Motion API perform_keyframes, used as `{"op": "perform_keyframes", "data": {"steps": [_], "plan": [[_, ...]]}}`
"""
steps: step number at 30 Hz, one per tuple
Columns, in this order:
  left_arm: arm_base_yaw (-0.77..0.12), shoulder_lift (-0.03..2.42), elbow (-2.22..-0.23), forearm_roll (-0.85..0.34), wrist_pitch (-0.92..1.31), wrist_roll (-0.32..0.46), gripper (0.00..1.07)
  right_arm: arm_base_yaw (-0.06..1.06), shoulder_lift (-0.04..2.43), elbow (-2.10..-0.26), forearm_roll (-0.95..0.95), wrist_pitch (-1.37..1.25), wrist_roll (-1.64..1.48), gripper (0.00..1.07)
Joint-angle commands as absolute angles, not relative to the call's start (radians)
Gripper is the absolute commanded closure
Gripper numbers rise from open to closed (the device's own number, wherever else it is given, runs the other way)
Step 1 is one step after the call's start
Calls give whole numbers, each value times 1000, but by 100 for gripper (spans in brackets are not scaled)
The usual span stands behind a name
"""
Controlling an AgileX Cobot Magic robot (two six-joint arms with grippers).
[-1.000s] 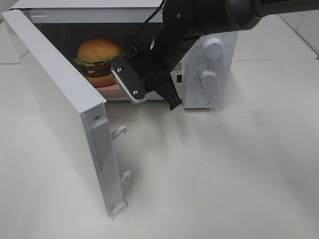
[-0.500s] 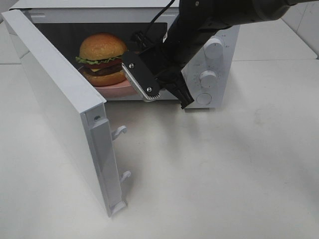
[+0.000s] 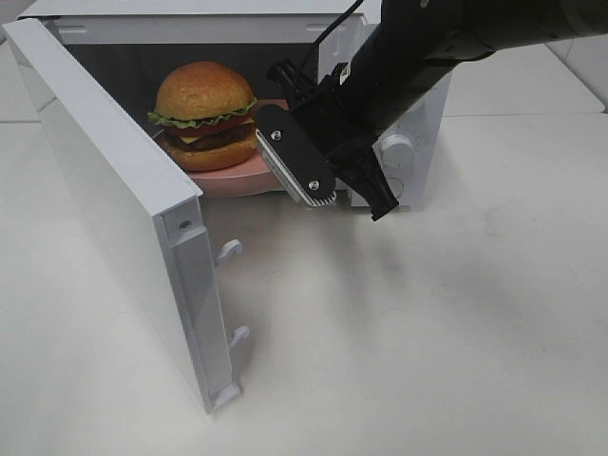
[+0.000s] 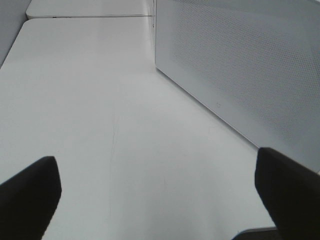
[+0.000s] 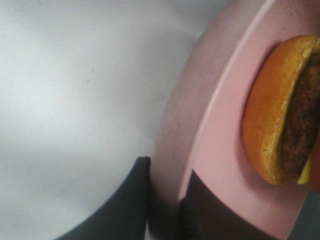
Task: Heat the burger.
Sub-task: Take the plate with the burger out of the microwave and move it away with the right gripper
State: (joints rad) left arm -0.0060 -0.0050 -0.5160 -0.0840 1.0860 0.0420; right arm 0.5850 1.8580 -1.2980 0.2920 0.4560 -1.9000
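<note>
The right hand (image 5: 165, 205) pinches the pink plate's (image 5: 220, 145) rim. The burger (image 3: 205, 114) sits on it at the microwave's (image 3: 190, 24) mouth. The left hand (image 4: 160, 200) hangs wide open over the tabletop (image 4: 100, 125).

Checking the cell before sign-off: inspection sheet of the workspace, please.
Surface: white table, bare where visible.
Job's things: burger on pink plate, at the mouth of the microwave; door swung wide open.
Clutter: nothing seen.
Grippers: right gripper shut on the plate rim; left gripper open, empty, over the table.
Cables: black cable on the right arm.
Surroundings: nothing seen.
</note>
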Motion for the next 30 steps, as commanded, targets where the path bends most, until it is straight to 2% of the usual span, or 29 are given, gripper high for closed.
{"op": "perform_keyframes", "data": {"steps": [1,30], "plan": [[-4,-10,-516,-91,1073,37,9,582,1810,-1278,315,381,-1909,107],[-4,-10,-516,-91,1073,37,9,585,1525,-873,331,201,-1908,107]]}}
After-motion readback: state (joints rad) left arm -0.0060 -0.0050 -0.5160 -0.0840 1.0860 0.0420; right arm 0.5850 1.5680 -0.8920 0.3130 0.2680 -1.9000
